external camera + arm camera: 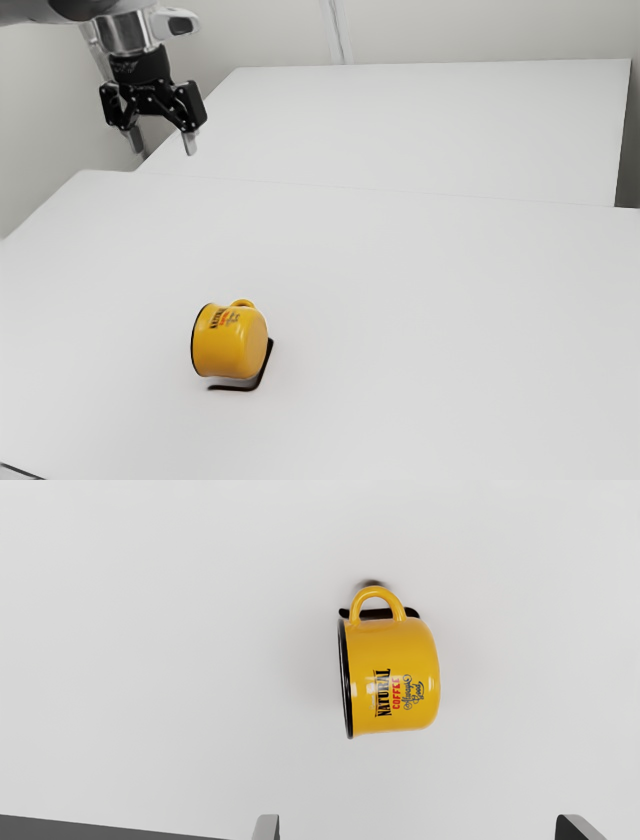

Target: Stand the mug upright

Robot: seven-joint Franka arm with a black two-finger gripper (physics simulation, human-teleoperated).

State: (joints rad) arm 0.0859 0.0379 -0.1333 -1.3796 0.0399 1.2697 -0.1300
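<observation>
Gripper (pixel 163 147) hangs high, wide open and empty, leaving you clearance above the mug (pixel 230 342), which lies on its side well in from the worktop's (pixel 420 330) far edge, its handle (pixel 376 591) probably checking any roll.

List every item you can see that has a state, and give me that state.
Mug: lying on its side, not upright, its mouth toward the exterior view's left.
End effector: open, fingers wide apart, nothing between them, away from the mug.
Black strip: bent, beside the mug's lower side in the exterior view, partly hidden by it.
</observation>
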